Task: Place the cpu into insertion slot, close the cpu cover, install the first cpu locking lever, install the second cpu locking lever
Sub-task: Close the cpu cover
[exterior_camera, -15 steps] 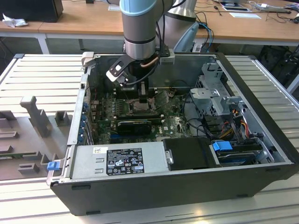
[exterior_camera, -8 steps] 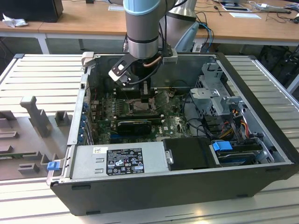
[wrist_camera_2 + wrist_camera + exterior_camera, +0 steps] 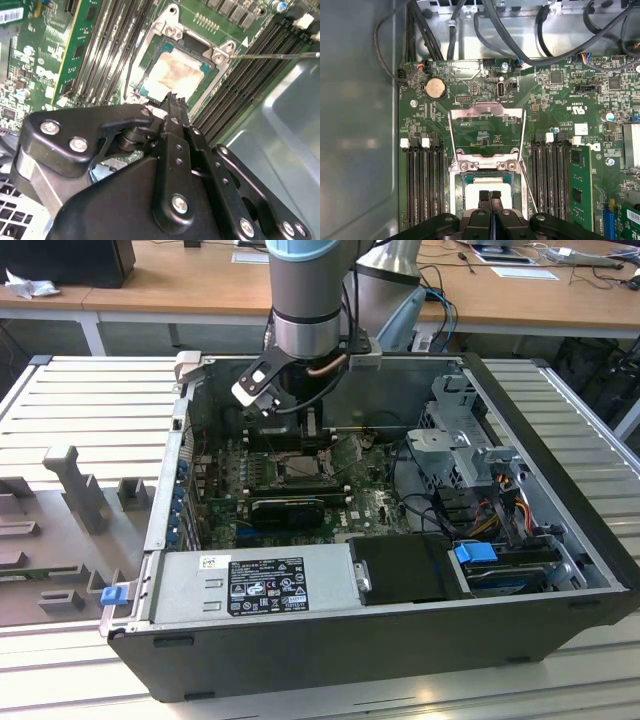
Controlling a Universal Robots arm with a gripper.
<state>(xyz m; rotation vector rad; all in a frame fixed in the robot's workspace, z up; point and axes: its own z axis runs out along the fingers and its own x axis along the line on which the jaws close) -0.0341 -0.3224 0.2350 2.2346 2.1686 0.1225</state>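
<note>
The gripper [image 3: 490, 194], fingers pressed together on nothing, sits over the cpu [image 3: 176, 74] lying in the insertion slot [image 3: 152, 62]. The cpu cover [image 3: 487, 108] lies flipped open beside that slot.

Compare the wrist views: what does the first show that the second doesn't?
First wrist view: the square silvery metal cpu cover, flipped open, and a round silver coin battery. Second wrist view: the beige patch on the face of the pale square cpu. Both wrist views: the cpu lying in the silver-rimmed insertion slot, with the shut black fingers close over it.
</note>
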